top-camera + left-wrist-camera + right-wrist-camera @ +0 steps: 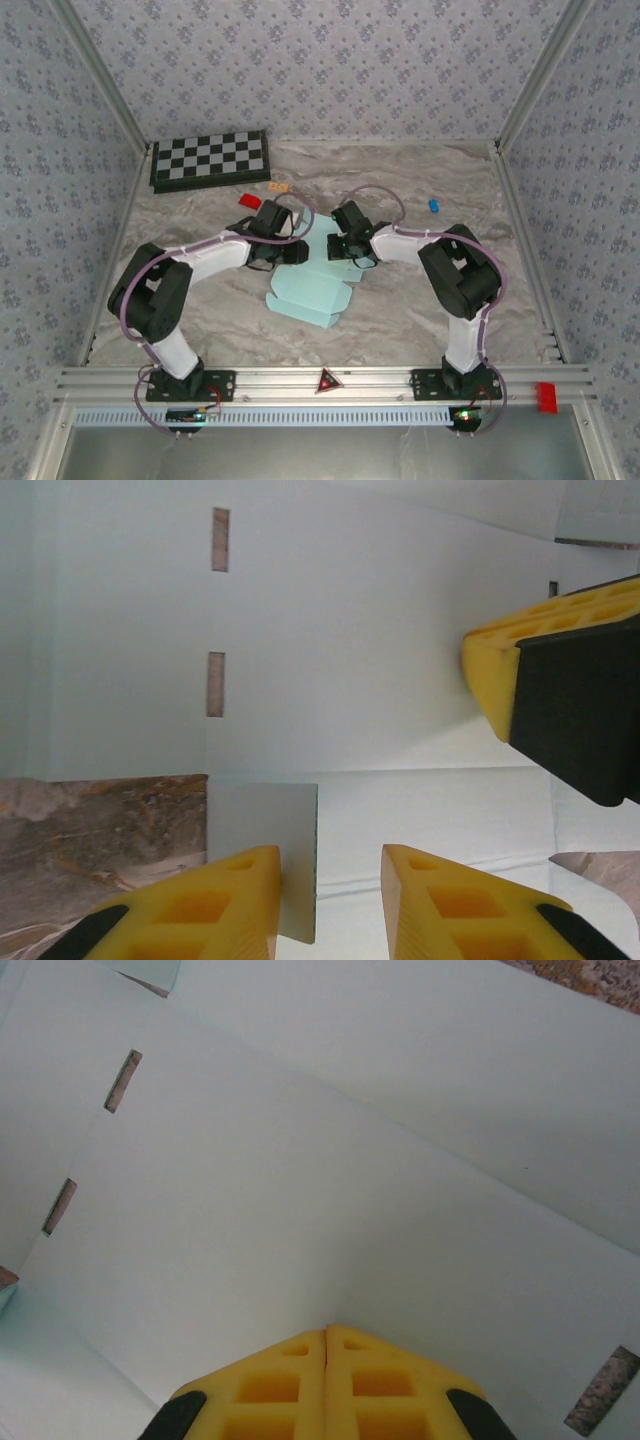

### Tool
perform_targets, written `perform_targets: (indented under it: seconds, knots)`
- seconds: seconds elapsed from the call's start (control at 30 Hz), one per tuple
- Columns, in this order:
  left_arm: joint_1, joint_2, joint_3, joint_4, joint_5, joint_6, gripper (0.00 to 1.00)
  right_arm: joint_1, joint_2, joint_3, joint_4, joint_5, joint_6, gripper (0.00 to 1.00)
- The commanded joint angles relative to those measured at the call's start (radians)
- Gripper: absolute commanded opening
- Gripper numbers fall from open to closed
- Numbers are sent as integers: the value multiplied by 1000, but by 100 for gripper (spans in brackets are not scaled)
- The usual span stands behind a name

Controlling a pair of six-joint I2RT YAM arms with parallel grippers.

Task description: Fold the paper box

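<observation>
The paper box (pixel 310 290) is a pale cyan die-cut sheet lying mid-table, partly folded, with slits (pixel 215 683) in its panels. My left gripper (pixel 290 238) hovers over its far left part. In the left wrist view the left gripper (pixel 330 855) is open around a small upright flap (pixel 265 815). The flap rests against the left finger, and a gap separates it from the right finger. My right gripper (pixel 345 245) is shut, its joined tips (pixel 327 1330) pressing down on a flat panel of the sheet (pixel 350 1160). One of its fingers (pixel 500 670) also shows in the left wrist view.
A black-and-white checkerboard (pixel 210 160) lies at the back left. A small red block (pixel 250 200) sits just behind the left wrist, and a small blue object (pixel 434 205) lies at the back right. Patterned walls close in three sides.
</observation>
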Motion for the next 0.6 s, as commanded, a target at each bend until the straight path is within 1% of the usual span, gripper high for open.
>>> perform_targets:
  seconds: [0.0, 0.1, 0.2, 0.3, 0.4, 0.47, 0.57]
  knots:
    - [-20, 28, 42, -23, -6, 19, 31, 5, 46, -20, -59, 11, 19, 0]
    - [-25, 28, 50, -33, -24, 20, 31, 6, 35, -24, -58, 12, 23, 0]
    - [-29, 12, 68, -74, -82, 32, 30, 6, 5, -31, -61, 19, 25, 0]
    - [-39, -28, 93, -131, -149, 59, 32, 4, -41, -30, -76, 29, 24, 0]
    - [-45, -67, 123, -184, -180, 76, 34, -4, -86, -27, -82, 10, 9, 0]
    - [-62, -92, 143, -214, -202, 80, 35, -16, -105, -16, -91, -3, -4, 0]
    - [-95, -128, 148, -223, -218, 72, 32, -36, -112, 11, -104, -22, -28, 0]
